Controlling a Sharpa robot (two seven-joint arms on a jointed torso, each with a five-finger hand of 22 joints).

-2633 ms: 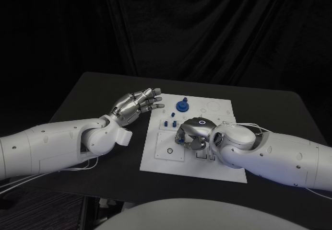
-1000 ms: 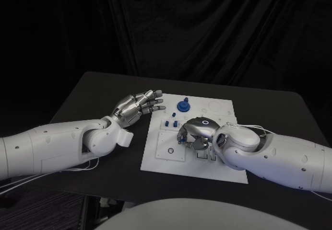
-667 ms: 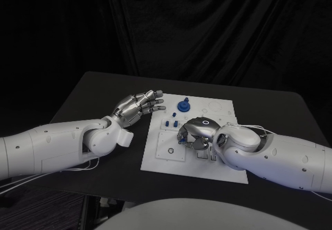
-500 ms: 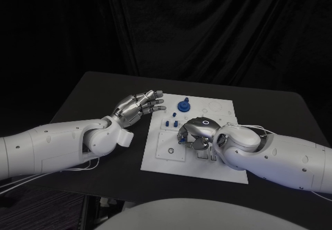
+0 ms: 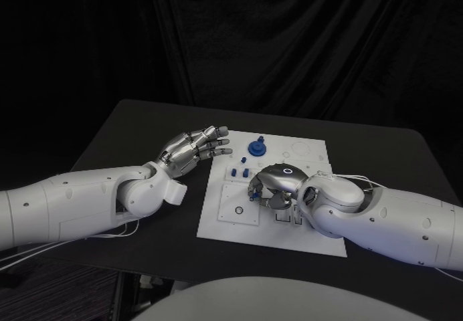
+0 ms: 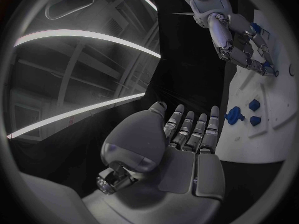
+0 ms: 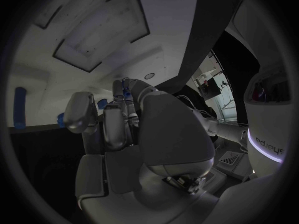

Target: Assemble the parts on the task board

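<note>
1. Over the middle of the task board point(image 5: 224, 221), right hand point(image 5: 271, 186) curled downward, silver fingers bunched together; something small and blue glimpsed between the fingertips in the right wrist view point(image 7: 126, 91), so probably pinching a part, though cannot tell for certain.
2. Compared with the pictures from the last few seconds, almost no shift in either hand: right hand hunched over the same spot, only settled a touch. Judged as slow, fine work, seating a part into the board, not yet finished.
3. At the left edge of the board, left hand point(image 5: 197, 148) raised above the black table point(image 5: 126, 134), palm open, fingers spread and straight, holding nothing, waiting.
4. Farther out, toward the far side of the board, a blue knob-shaped part point(image 5: 255, 147) standing upright, rounded with a stem on top.
5. Just left of the right hand, small blue pegs point(image 5: 236, 173) standing in a cluster.
6. Board itself: flat, white, matt, rectangular plate with shallow recesses and a dark ring point(image 5: 237, 210) near its left near corner. Hands: polished metal, jointed. Arms: smooth glossy white shells.
</note>
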